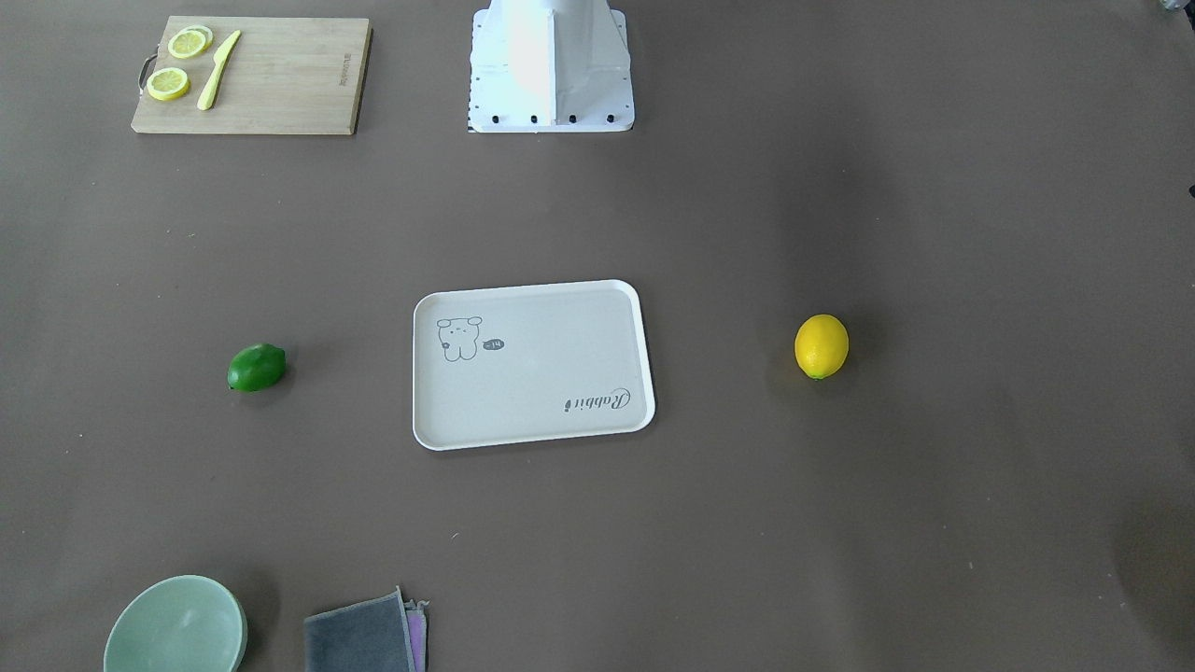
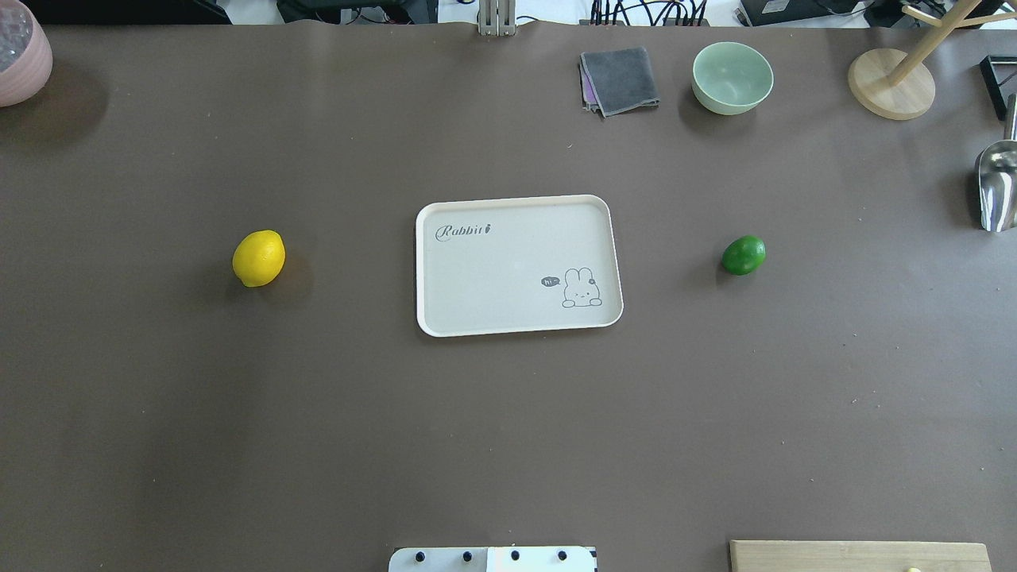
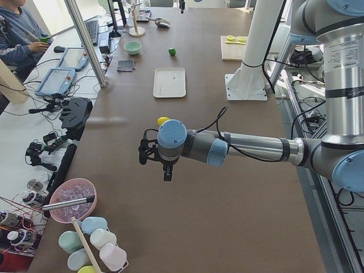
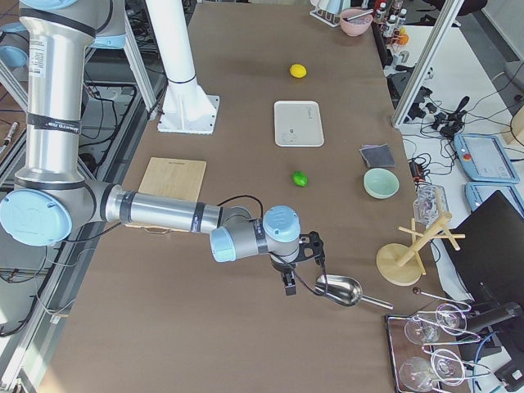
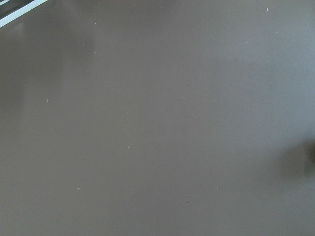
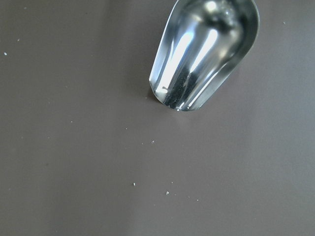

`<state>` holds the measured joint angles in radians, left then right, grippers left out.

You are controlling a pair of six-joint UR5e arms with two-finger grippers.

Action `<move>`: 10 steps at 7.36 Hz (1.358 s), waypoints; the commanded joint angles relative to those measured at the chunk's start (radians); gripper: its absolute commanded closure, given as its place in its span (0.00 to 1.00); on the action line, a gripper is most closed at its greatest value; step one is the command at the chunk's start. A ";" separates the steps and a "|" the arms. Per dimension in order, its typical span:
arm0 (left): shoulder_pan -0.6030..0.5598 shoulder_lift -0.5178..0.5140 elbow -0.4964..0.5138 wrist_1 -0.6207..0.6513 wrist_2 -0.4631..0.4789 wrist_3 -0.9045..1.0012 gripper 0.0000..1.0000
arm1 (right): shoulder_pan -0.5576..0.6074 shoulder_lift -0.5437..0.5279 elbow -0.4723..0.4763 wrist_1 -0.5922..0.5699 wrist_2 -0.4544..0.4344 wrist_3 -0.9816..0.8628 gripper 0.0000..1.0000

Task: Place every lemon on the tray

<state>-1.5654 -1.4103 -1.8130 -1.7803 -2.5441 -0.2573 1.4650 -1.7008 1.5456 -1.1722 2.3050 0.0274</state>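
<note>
The bright yellow lemon [image 2: 258, 258] lies on the brown table left of the tray [image 2: 508, 270]. The green lemon [image 2: 744, 255] lies to the tray's right. The tray holds nothing. The front-facing view shows the yellow lemon [image 1: 822, 346], the green lemon [image 1: 257, 367] and the tray [image 1: 532, 373] mirrored. My left gripper [image 3: 168, 173] hangs over bare table beyond the yellow lemon [image 3: 163, 120], toward the table's left end. My right gripper [image 4: 288, 284] hangs beside a metal scoop [image 4: 340, 291], well away from the green lemon [image 4: 300, 178]. I cannot tell whether either is open or shut.
A wooden cutting board [image 1: 280, 84] with lemon slices and a knife lies near the robot base [image 1: 551, 65]. A green bowl [image 2: 732, 77], grey cloth [image 2: 620, 79], wooden stand [image 2: 890, 83] and pink bowl [image 2: 20, 56] line the far edge. The scoop [image 6: 206, 54] shows at the top of the right wrist view.
</note>
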 commanded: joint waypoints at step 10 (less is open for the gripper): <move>0.429 -0.169 -0.072 -0.130 0.314 -0.365 0.05 | -0.201 0.059 0.204 0.000 0.088 0.386 0.00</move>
<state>-1.2780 -1.5286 -1.8846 -1.9121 -2.3408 -0.5266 1.3217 -1.6459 1.6998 -1.1714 2.3994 0.3210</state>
